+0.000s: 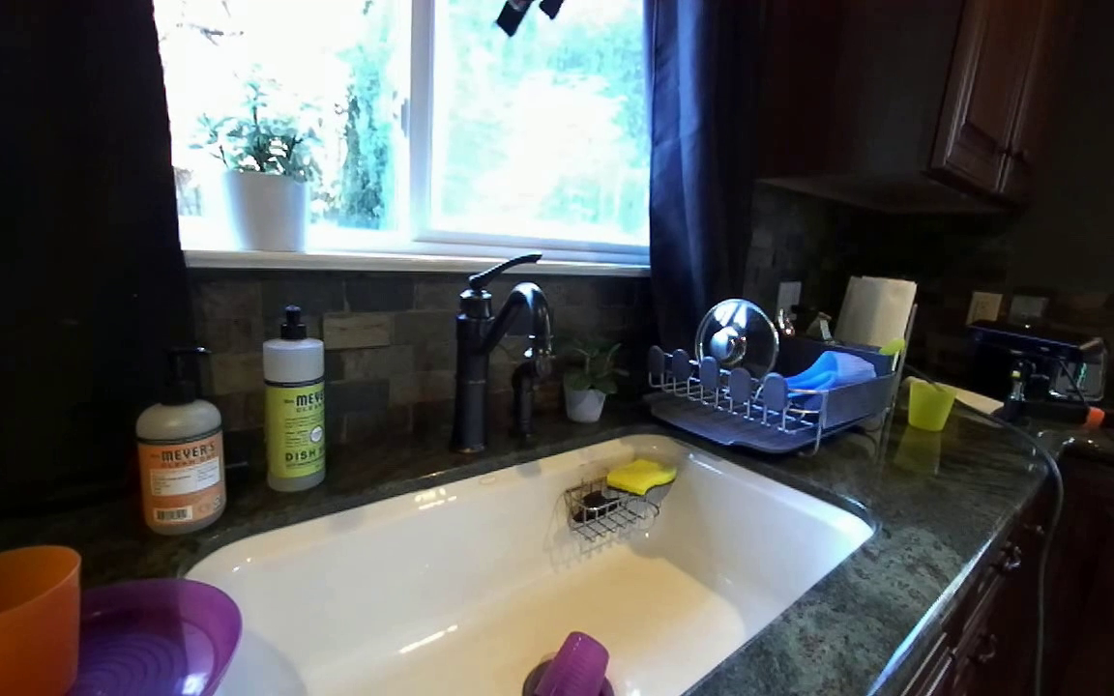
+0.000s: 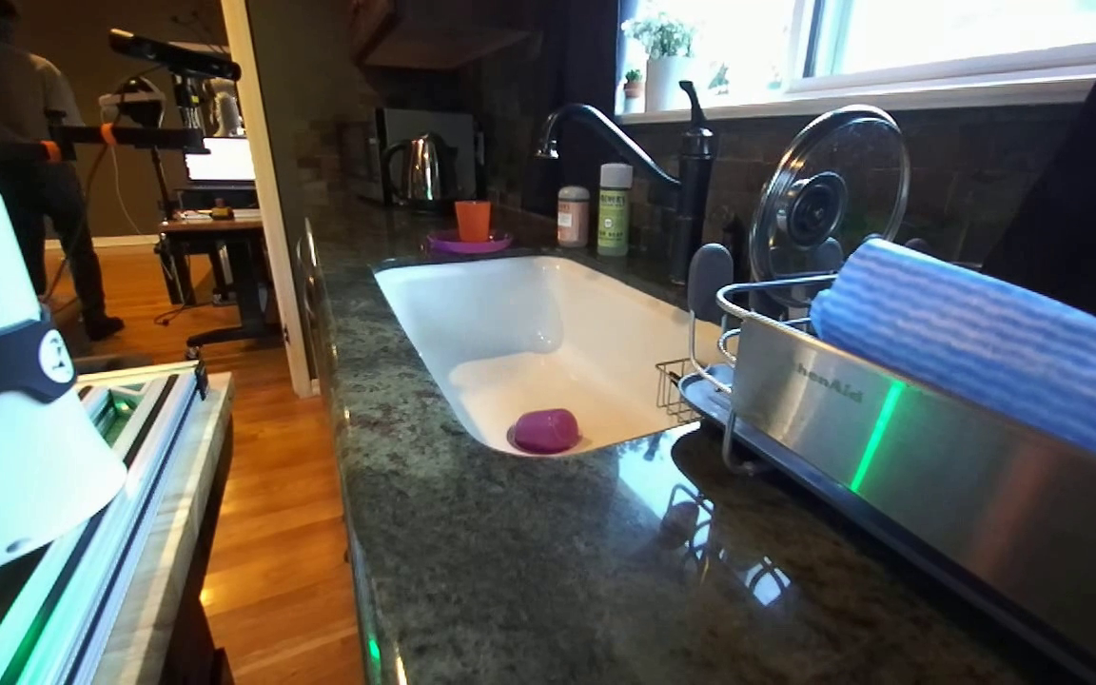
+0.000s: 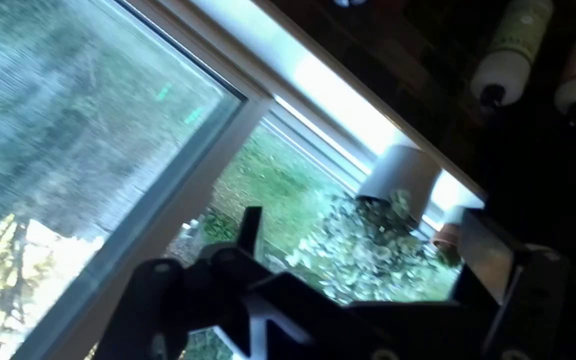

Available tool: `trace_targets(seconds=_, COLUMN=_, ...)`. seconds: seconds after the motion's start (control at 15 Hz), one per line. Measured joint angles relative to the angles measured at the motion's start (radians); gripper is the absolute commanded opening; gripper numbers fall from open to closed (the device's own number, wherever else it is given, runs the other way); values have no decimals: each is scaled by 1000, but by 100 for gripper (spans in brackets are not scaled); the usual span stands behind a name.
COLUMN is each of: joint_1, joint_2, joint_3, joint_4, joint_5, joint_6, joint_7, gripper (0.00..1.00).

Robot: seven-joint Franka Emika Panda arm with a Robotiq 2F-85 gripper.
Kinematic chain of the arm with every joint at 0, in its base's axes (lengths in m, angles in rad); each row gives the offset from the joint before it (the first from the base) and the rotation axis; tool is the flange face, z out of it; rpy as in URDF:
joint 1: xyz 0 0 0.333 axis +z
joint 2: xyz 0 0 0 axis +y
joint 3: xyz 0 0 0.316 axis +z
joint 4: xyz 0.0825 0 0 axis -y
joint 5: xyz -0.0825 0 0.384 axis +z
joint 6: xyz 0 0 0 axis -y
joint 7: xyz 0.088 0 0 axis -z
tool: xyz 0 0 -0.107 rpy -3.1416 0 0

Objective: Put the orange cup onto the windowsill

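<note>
Orange cup [image 1: 11,628] shows large at the lower left of an exterior view, partly out of sight: a plain, smooth wall in warm orange, a thin, cleanly curved rim, and an inner face of duller, browner tone behind it. Smaller but whole in an exterior view, it looks nearly red-orange, upright, slightly narrower at the base than at the mouth, and seems to stand within a shallow purple bowl [image 2: 469,247] on the dark, glossy surface [image 2: 472,552]. The bowl sits just beside the end of the white sink [image 1: 402,551], which holds a magenta cup [image 1: 576,665]; near the bowl are a peach-coloured soap bottle [image 1: 182,469] and, next along, a green-labelled bottle [image 1: 294,416]. Behind the tap [image 1: 472,377], the pale windowsill [image 1: 373,261] runs below the bright window [image 1: 538,126], bearing a plant [image 1: 262,145] in a white pot [image 1: 267,213]. The fingers [image 3: 251,230] are spread apart, window and plant visible between them in the wrist view; in an exterior view their dark tips [image 1: 513,15] hang before the window, well apart from the cup.
</note>
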Motion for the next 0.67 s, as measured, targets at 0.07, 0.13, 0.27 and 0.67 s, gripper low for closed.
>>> trace_targets(seconds=0.07, joint_1=20, joint_2=58, joint_3=11, joint_4=32, joint_5=0, joint_6=38, joint_7=1, gripper=100)
trace_targets(seconds=0.13, joint_1=43, joint_2=117, joint_3=16, joint_4=63, joint_5=5, joint_6=75, joint_7=1, gripper=100)
trace_targets(seconds=0.27, joint_1=92, joint_2=220, joint_3=13, joint_4=119, joint_5=36, joint_6=141, joint_7=-43, gripper=100)
trace_targets(seconds=0.67, joint_1=125, joint_2=302, joint_3=6, joint_4=193, joint_5=75, joint_6=161, joint_7=-114, gripper=100)
